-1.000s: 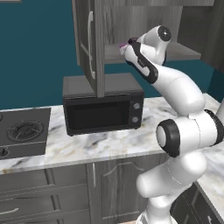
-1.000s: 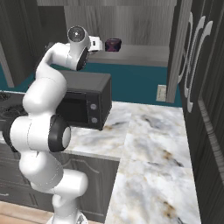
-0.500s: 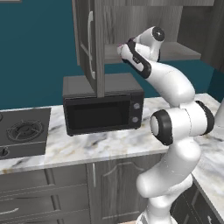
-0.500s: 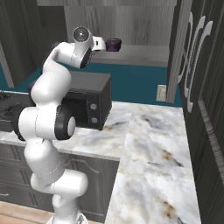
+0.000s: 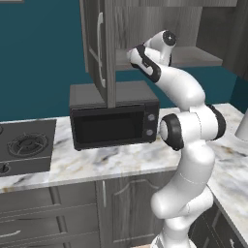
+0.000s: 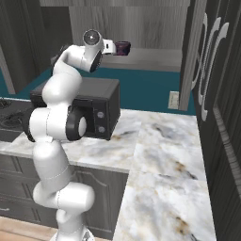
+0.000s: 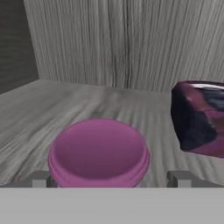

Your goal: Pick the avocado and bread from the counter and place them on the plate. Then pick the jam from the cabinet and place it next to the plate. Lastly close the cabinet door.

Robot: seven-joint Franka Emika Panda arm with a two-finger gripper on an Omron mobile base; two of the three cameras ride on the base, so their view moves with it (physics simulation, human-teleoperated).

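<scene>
The jam (image 7: 98, 153), a jar with a pink lid, stands on the grey shelf (image 7: 39, 109) inside the cabinet (image 6: 141, 23). My gripper (image 7: 110, 178) is open, with one fingertip on either side of the jar and not touching it. In the right base view the gripper (image 6: 114, 46) reaches level into the cabinet, right at the jam (image 6: 124, 47). The cabinet door (image 5: 104, 48) stands open, its bar handle (image 5: 100, 43) facing left. The avocado, bread and plate are out of view.
A dark purple, glossy pack (image 7: 199, 118) sits on the shelf just right of the jar. A black microwave (image 5: 114, 123) stands on the marble counter (image 5: 116, 162) below the cabinet, with the stove top (image 5: 24, 145) to its left. Tall dark doors (image 6: 212, 94) line the right side.
The arm has straightened upward and the hand has pushed deeper into the cabinet, closer to the jam. The jaws have stayed open.
</scene>
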